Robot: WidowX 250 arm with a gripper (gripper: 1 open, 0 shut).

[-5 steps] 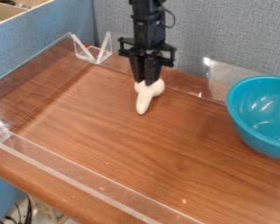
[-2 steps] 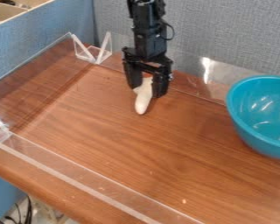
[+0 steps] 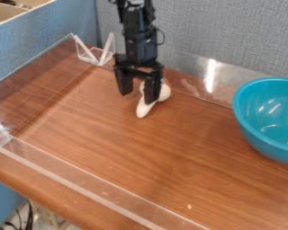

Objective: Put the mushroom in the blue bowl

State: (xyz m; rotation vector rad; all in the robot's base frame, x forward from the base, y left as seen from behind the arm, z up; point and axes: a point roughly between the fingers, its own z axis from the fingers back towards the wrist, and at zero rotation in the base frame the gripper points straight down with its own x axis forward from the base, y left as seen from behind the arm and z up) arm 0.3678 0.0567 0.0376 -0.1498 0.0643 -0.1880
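Open wooden table stretches between the mushroom and the blue bowl, nothing lying across that path. Clear plastic walls ring the edges, and the bowl's mouth gapes unobstructed from above.

Open end effector stands a little left of the mushroom; blue bowl sits well apart.

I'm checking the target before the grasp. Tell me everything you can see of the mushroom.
The mushroom is a small cream-white toy, smooth and plastic-looking, with a rounded cap end and a tapering stem. It lies on the wooden table, cap toward the back wall, stem toward the camera, well left of the blue bowl. The open gripper stands left of its cap end, right finger across the mushroom; whether they touch cannot be told.
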